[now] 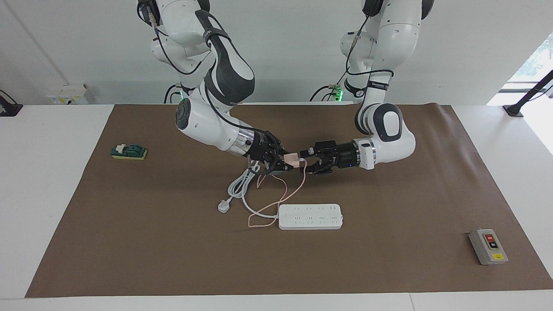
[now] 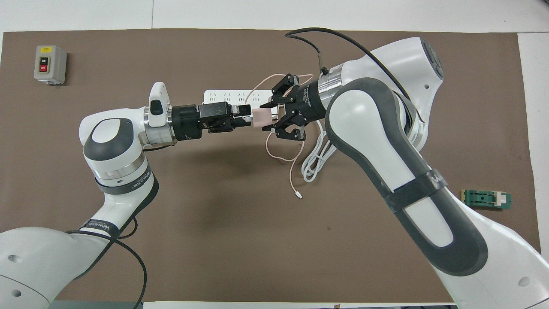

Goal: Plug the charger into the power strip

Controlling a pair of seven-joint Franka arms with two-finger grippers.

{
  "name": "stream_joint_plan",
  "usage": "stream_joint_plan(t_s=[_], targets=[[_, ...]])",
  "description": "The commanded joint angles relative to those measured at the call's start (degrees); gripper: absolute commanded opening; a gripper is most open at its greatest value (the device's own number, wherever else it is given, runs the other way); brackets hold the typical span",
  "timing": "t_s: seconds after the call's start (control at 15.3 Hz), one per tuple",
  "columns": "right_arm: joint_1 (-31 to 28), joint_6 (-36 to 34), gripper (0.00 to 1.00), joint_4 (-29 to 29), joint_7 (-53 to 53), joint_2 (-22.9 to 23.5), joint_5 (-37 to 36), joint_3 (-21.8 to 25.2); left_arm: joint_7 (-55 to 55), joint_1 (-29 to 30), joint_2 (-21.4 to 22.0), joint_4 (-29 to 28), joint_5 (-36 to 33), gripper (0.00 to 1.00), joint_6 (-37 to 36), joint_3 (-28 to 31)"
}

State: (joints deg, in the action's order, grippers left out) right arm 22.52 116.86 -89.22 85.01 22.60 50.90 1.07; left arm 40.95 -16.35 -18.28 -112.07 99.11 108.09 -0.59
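Observation:
The pale-pink charger (image 1: pixel 293 160) (image 2: pixel 261 118) is held in the air between both grippers, over the mat nearer the robots than the power strip. My right gripper (image 1: pixel 287 162) (image 2: pixel 274 116) is closed around it from the right arm's end. My left gripper (image 1: pixel 307 162) (image 2: pixel 248 120) nears the charger from the left arm's end, its open fingers just short of the cube. The thin pink cable (image 1: pixel 268 207) (image 2: pixel 291 171) hangs down and loops on the mat. The flat white power strip (image 1: pixel 311 217) (image 2: pixel 223 95) lies on the mat, partly hidden under the left gripper in the overhead view.
The strip's thick white cord (image 1: pixel 242 181) (image 2: pixel 317 161) lies coiled below the right gripper, ending in a white three-pin plug (image 1: pixel 224 206). A grey box with red and black buttons (image 1: pixel 488 246) (image 2: pixel 50 64) and a green block (image 1: pixel 128 152) (image 2: pixel 487 198) lie at opposite ends of the mat.

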Motion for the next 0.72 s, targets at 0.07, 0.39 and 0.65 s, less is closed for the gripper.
stream_joint_plan(t_s=[0.07,0.39,0.65], targets=[[0.16,1.27,0.13,-0.34,0.34,0.08,1.74,-0.10,0.71,-1.76,-0.62,0.72,1.70,1.00,0.98,0.41],[0.68,1.53,0.13,-0.34,0.42,0.08,1.74,-0.10,0.71,-2.72,-0.62,0.89,3.54,1.00,2.04,0.41],[1.38,3.29,0.13,-0.87,0.86,0.08,1.74,-0.10,0.62,-2.73,-0.53,0.63,3.54,1.00,1.77,0.41]])
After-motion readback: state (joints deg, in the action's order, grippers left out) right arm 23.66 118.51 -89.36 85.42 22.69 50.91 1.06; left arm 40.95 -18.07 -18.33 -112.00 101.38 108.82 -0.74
